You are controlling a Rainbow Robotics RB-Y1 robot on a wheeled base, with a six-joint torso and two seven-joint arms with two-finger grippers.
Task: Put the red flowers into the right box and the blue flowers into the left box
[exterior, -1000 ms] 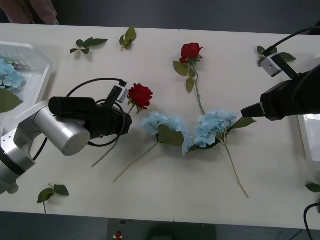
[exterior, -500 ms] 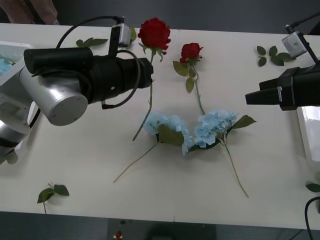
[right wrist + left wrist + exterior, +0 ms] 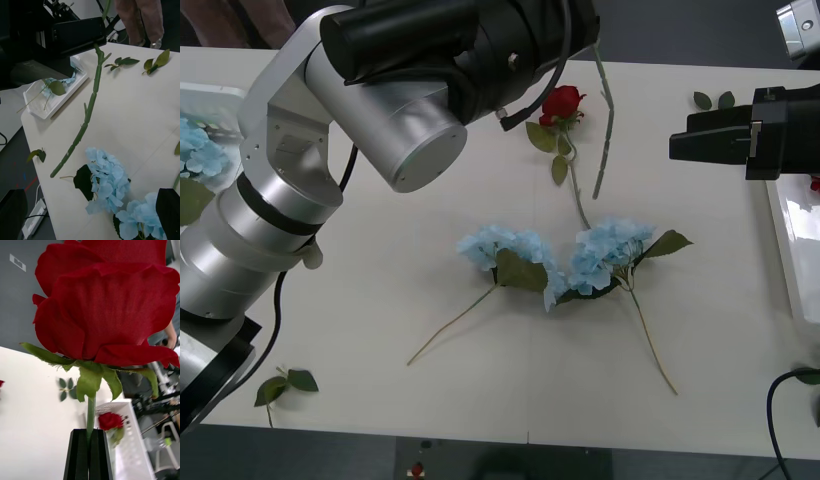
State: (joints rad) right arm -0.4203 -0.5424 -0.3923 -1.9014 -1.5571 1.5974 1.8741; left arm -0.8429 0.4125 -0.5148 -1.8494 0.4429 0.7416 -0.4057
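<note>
Left box (image 3: 220, 100) sits at the counter's left edge with blue flower heads (image 3: 192, 148) already in it. Left tool (image 3: 89, 453), clenched on a rose's stem just under the bloom, holds that rose (image 3: 108, 303) high above the counter; the stem (image 3: 604, 120) hangs down into the front view near the middle. The step in hand looks like passing this rose to the right tool, on its way to the right box (image 3: 792, 240), which already has a rose (image 3: 110, 420) inside. A good handover would keep the grip firm, bring the dangling stem between the right tool's fingers, and wait for them to close on it before letting go.

Another rose (image 3: 561, 103) lies on the counter (image 3: 380, 330) near its far edge, and two blue hydrangeas (image 3: 560, 258) lie side by side at the centre, leaves touching. Right tool (image 3: 700, 135) hovers at the right, just short of its box; its fingers are apart.

Counter is pale, smooth and strewn with loose leaf sprigs (image 3: 285, 385). Beyond it the room is dark; a person (image 3: 138, 20) stands at the far edge.
</note>
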